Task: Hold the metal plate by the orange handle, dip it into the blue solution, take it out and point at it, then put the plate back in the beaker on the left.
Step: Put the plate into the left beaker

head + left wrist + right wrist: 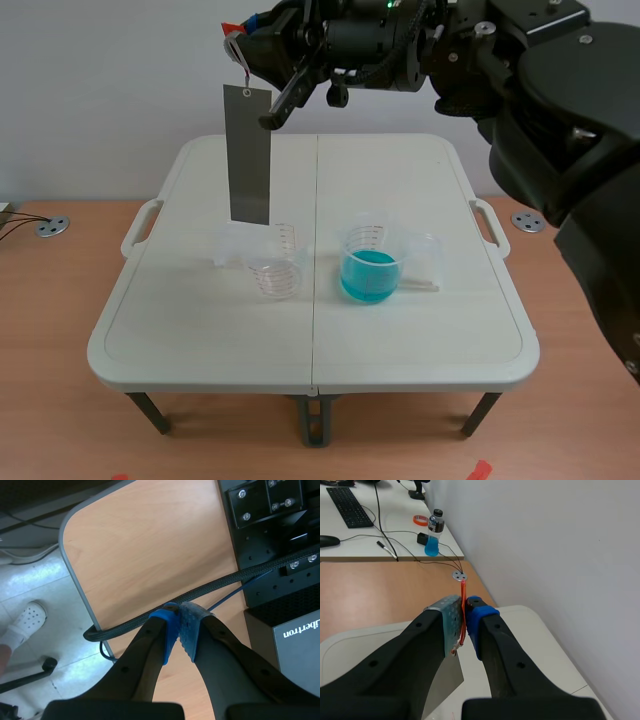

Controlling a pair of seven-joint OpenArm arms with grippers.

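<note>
**White table, plate hanging over the left beaker**

Wooden desktop [150, 545] lies under the left gripper [179, 627]. Its blue pads are pressed together on nothing, and a braided black cable [220, 585] crosses just ahead of them.

On the white folding table [200, 340] two beakers stand near each other around the middle. The empty beaker [277, 270] is on the left and the beaker of blue solution [371, 270] on the right.

The metal plate [249, 155] hangs upright, clear of the blue liquid. Its lower edge sits close over the empty beaker's far rim, though I cannot tell whether it touches.

At the plate's top, the orange handle [464, 590] is clamped between the pads of the right gripper [465, 615]. That gripper is raised high toward the far left, on the arm coming in from the right. Beyond it stands a plain white wall [100, 80].
</note>
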